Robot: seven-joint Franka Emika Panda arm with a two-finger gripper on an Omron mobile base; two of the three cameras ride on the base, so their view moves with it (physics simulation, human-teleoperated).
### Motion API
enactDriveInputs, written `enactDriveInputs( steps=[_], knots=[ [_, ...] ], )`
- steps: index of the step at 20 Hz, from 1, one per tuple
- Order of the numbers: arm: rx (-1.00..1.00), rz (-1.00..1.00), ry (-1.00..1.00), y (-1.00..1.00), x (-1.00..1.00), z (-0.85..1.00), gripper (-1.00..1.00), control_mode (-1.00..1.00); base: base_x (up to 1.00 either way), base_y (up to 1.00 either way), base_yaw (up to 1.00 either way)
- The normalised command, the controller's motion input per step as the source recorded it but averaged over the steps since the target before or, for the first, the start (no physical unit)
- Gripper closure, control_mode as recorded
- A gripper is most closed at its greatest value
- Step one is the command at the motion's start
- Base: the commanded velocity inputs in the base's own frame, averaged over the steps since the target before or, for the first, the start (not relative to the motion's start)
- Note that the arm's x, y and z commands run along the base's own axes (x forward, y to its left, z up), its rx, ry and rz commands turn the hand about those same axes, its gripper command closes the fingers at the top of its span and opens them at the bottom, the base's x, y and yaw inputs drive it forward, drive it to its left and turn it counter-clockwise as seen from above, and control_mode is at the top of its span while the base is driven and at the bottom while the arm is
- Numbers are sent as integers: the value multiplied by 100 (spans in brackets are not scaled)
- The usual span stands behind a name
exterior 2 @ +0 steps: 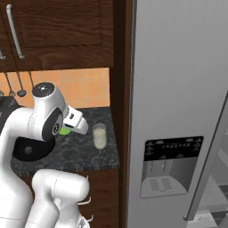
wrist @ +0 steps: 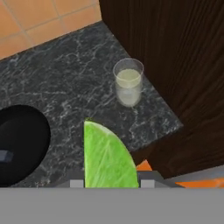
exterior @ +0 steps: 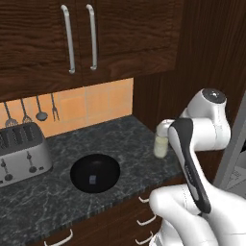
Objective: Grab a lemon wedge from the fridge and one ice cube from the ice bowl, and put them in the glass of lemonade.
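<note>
The jaws stand well apart, clamped on the green, curved lemon wedge (wrist: 107,159) at the frame's lower centre. Above it, the clear straight-sided glass of lemonade (wrist: 128,82) stands on the dark marbled counter (wrist: 70,78); the glossy black ice bowl (wrist: 22,144) sits at left.

Bright green lemon wedge (wrist: 107,157), glossy black ice bowl (exterior: 95,173), dark grey-veined marble counter (wrist: 78,83).

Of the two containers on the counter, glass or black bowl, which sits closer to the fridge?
The glass of lemonade, standing at the counter's end near the fridge; the ice bowl sits farther along, beside the toaster.
</note>
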Motion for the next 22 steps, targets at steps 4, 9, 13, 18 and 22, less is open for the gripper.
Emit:
enactDriveInputs(
  steps=[4,9,13,18,22],
  knots=[
    [0,8,2,-22,67,-24,100,-100,0,0,0],
    [0,7,2,-5,83,-14,100,-100,0,0,0],
    [-7,2,5,0,26,0,100,-100,0,0,0],
    [-5,-1,10,0,11,0,100,-100,0,0,0],
    [-6,-4,11,0,60,-16,100,-100,0,0,0]
  ],
)
